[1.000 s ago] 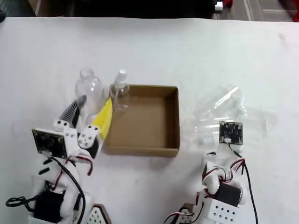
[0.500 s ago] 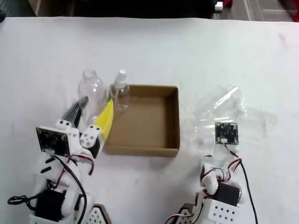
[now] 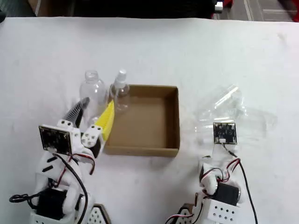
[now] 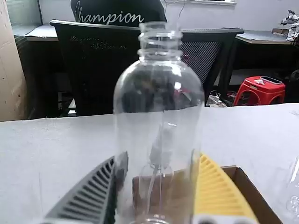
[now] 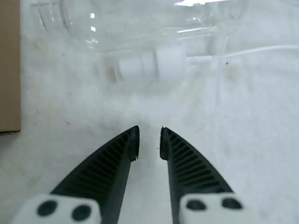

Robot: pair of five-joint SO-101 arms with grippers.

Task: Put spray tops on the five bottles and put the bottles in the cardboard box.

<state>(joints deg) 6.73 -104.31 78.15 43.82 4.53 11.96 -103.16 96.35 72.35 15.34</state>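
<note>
White arms, black motors, red and black cables. The left end effector is ribbed grey and yellow, the right end effector ribbed black.

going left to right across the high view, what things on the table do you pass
uncapped bottle → bottle with spray top → cardboard box → heap of clear bottles

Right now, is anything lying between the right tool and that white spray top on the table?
Nothing visible. Only bare white table lies between the right tool and the spray top. A clear bottle lies on its side just beyond the top.
</note>
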